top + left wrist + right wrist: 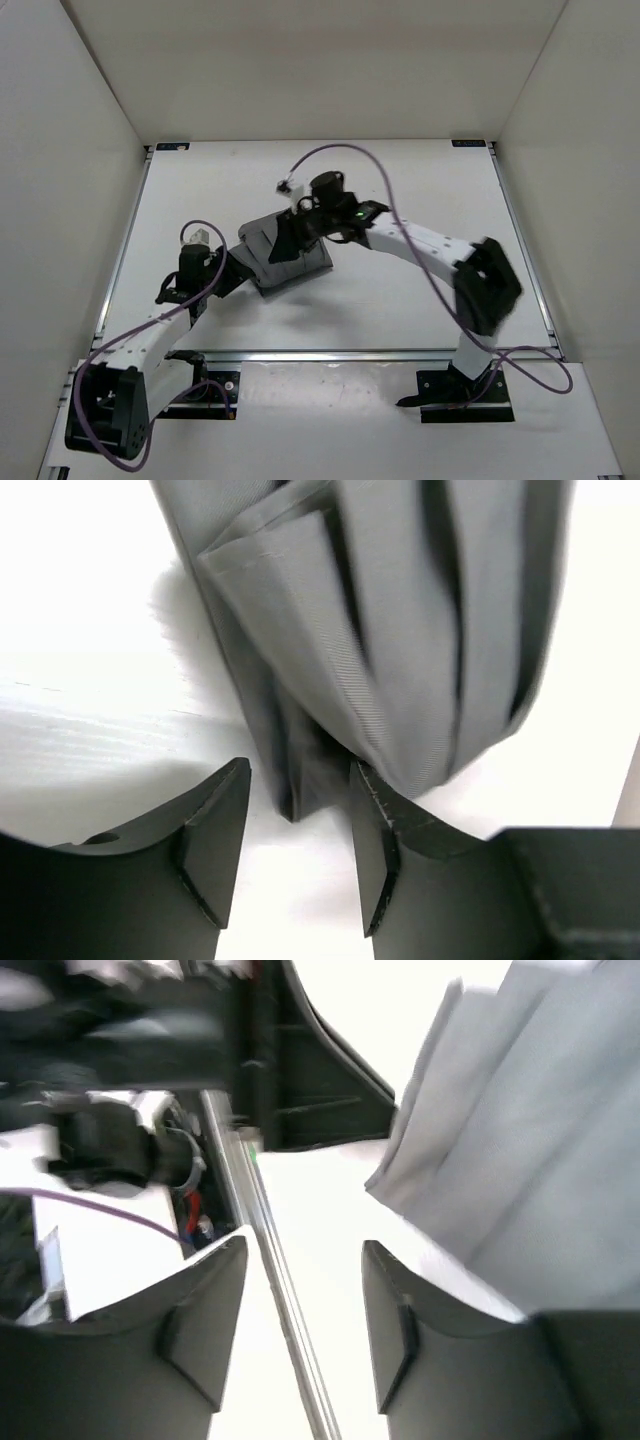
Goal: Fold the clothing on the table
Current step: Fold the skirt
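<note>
1. Dark fingers (215, 850) of the left gripper (300, 825) fill the bottom of the left wrist view. They stand parted, with a folded corner of the clothing (400, 630) lying in the gap. The fabric reaches one fingertip and a strip of white shows beside the other, so nothing is pinched.
2. The right gripper (305, 1300) also has its jaws apart and holds nothing. Only bare white surface and a metal rail (265, 1250) show between them, and the clothing's pleated edge lies off to one side.
3. Seen from above, the clothing is a compact grey bundle a little left of the middle of the table (430, 180). The left gripper is at its near-left corner and the right gripper is over its far side.
4. Beyond the clothing and to its right the tabletop is wide and bare, crossed only by the right arm (430, 245).
5. Left of the clothing the room is narrower, ending at the rail edge and the white walls (60, 150).
</note>
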### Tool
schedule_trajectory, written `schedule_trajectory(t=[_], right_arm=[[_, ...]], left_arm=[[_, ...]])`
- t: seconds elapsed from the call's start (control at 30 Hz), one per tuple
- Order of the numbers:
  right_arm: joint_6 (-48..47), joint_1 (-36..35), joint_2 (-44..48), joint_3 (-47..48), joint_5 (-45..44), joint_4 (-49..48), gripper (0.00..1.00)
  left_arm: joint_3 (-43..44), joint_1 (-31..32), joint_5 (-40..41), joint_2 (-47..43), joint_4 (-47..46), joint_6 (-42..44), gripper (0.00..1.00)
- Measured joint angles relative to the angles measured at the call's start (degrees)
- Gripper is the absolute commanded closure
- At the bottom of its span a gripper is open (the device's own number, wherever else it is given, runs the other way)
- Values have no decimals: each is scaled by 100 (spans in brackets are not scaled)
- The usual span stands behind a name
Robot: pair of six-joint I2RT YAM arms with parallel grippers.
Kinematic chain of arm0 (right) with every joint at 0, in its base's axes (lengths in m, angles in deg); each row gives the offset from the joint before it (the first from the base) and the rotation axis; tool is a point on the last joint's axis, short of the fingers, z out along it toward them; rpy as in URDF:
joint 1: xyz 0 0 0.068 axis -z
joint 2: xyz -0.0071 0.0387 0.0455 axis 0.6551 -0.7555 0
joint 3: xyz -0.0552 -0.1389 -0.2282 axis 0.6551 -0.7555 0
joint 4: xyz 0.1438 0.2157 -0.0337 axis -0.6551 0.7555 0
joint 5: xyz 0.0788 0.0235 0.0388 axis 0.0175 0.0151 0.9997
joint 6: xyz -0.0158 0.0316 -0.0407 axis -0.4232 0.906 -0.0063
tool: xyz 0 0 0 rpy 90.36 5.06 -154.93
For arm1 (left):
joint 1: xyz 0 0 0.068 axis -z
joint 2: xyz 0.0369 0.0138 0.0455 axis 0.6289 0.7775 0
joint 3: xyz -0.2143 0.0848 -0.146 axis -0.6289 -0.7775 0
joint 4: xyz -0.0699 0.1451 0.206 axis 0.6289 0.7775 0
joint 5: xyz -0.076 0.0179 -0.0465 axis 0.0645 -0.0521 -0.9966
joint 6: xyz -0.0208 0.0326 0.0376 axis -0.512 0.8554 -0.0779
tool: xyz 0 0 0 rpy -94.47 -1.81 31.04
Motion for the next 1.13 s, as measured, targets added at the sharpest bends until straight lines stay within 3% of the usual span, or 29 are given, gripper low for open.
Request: schedule_trajectory(t=[0.13, 0.3, 0.4, 0.57, 0.63, 0.67, 0.7, 0.93, 1.13], right_arm=[[7, 398, 2013, -981, -560, -553, 41], [39, 1399, 3484, -1934, -833, -1154, 49], [44, 1923, 3517, -2369, -859, -1226, 57], [39, 2022, 3178, -3257, -866, -1126, 54], [11, 1954, 3147, -3467, -892, -970, 53], [-2, 1928, 3126, -3491, -894, -925, 53], [-20, 1928, 3101, -3491, -885, -907, 52], [-52, 1891, 2927, -3508, -800, -922, 49], [-127, 1838, 2824, -3508, -772, -898, 47]], left_arm=[[188, -129, 13, -527, 483, 35, 42], [588, -179, 63, -1115, 1145, 140, 41], [627, -177, 98, -1558, 1412, 149, 42], [573, -52, 85, -2323, 1893, 83, 46], [575, -15, -37, -2498, 2090, 173, 26], [599, -13, -140, -2498, 2197, 299, 5], [658, -15, -249, -2424, 2328, 442, 1], [2020, 315, -577, -883, 3421, 1447, 2], [2044, 529, -684, -636, 3762, 1873, 2]])
